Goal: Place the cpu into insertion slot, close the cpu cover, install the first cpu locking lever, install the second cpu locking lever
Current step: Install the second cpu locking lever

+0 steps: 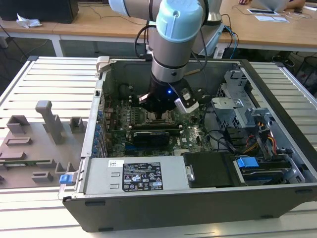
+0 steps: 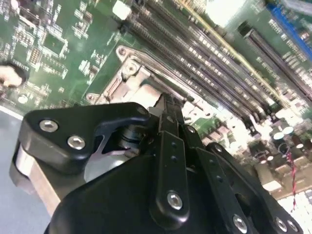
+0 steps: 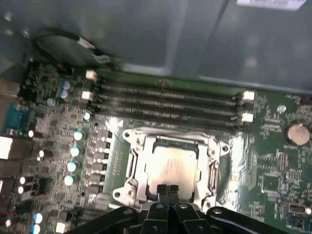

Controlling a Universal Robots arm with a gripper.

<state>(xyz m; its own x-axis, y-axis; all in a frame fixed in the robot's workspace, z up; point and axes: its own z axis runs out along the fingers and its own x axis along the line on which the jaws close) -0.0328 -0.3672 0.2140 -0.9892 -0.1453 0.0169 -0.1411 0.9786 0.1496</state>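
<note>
A slatted grey worktable point(image 1: 49, 79) carries an open computer case point(image 1: 198, 198), wooden desks behind it. The arm reaches down into the case, over the green motherboard point(image 3: 273, 146). The cpu point(image 3: 170, 163) lies seated in the socket, its pale metal top showing through the window of the cpu cover point(image 3: 139, 156), which lies flat around it. The gripper point(image 3: 169, 189) stands at the socket's edge, fingertips pressed together, holding nothing visible.

Hidden in the exterior view behind the arm's wrist point(image 1: 171, 94) — most of the cpu socket; masked in the second wrist view by the gripper point(image 2: 165, 105) — the cpu cover's point(image 2: 134, 80) near half.
</note>
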